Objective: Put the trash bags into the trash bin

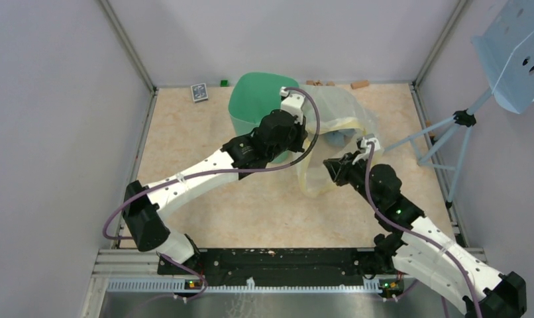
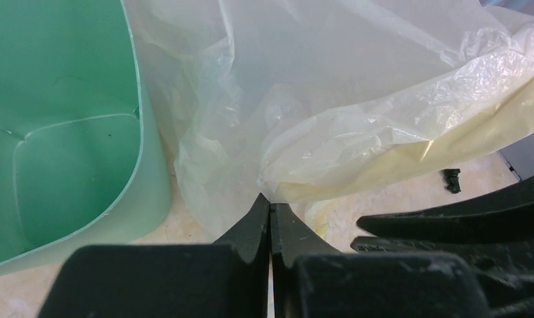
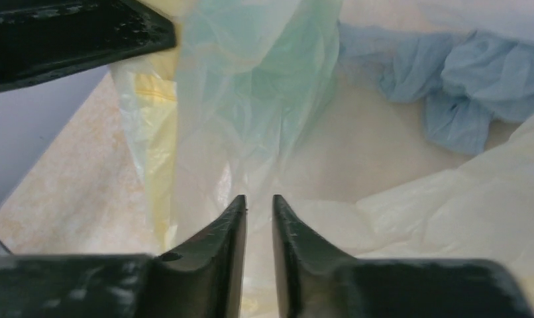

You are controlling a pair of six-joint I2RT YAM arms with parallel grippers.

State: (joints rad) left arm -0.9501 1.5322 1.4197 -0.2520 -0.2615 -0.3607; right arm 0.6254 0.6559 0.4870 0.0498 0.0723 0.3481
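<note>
The mint-green trash bin (image 1: 251,99) stands at the back centre, its inside showing in the left wrist view (image 2: 65,152). Right of it lies the large cream-yellow bag (image 1: 340,109), its mouth held up. The crumpled pale blue trash bag (image 1: 337,139) lies behind the cream film (image 3: 450,86). My left gripper (image 1: 309,144) is shut on the cream bag's edge (image 2: 269,199), right beside the bin. My right gripper (image 1: 329,163) has its jaws a narrow gap apart (image 3: 258,202) in front of the cream bag's (image 3: 450,205) open mouth, with film showing between the tips.
A small card box (image 1: 199,92), a green block (image 1: 224,83) and brown pieces (image 1: 359,84) lie along the back wall. A blue-grey stand with a perforated panel (image 1: 463,119) leans in at the right. Enclosure walls close in the table.
</note>
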